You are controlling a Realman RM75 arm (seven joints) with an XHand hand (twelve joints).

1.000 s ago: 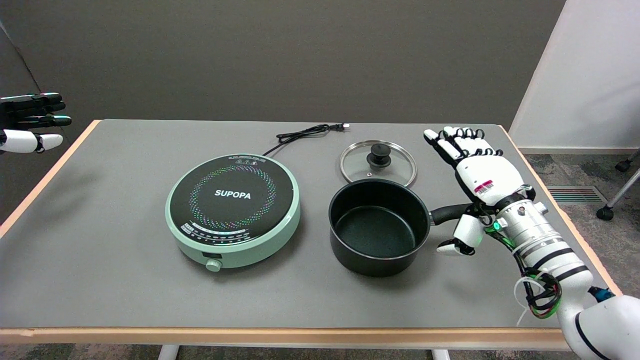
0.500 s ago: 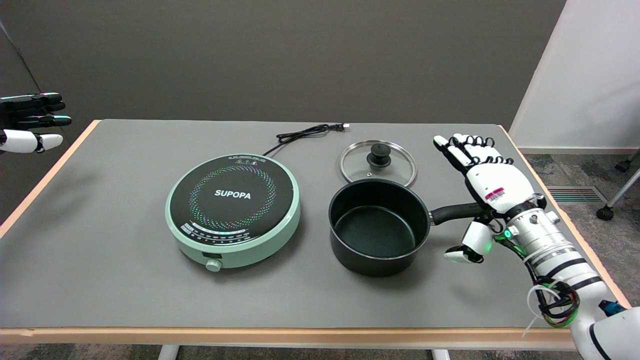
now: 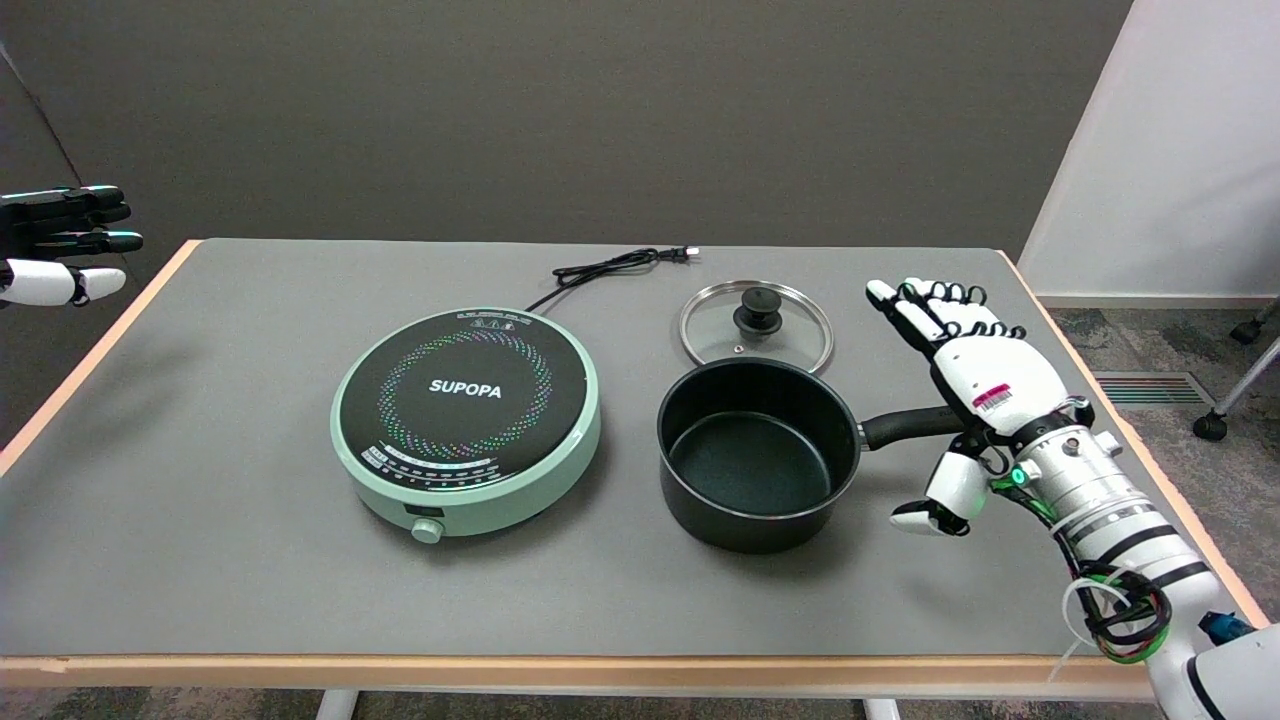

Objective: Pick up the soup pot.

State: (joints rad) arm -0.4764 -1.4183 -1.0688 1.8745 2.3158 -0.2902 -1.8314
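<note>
Pot: the soup pot (image 3: 755, 455) sits on the table (image 3: 200, 560), toward the right edge, with its handle (image 3: 905, 425) pointing at that edge.
Robot hand: the right robot hand (image 3: 985, 385) is wide, holding nothing, right at the tip of the handle.
Change: the hand has slid back a little toward the right edge. The pot has not moved.
Meaning: no grip yet. I think the hand is lining up to close around the handle.
Nearby: glass lid (image 3: 756, 325) just behind the pot, green cooker (image 3: 467, 420) beside it.

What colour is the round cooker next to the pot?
Mint green with a black top, seen in the head view: cooker.
</note>
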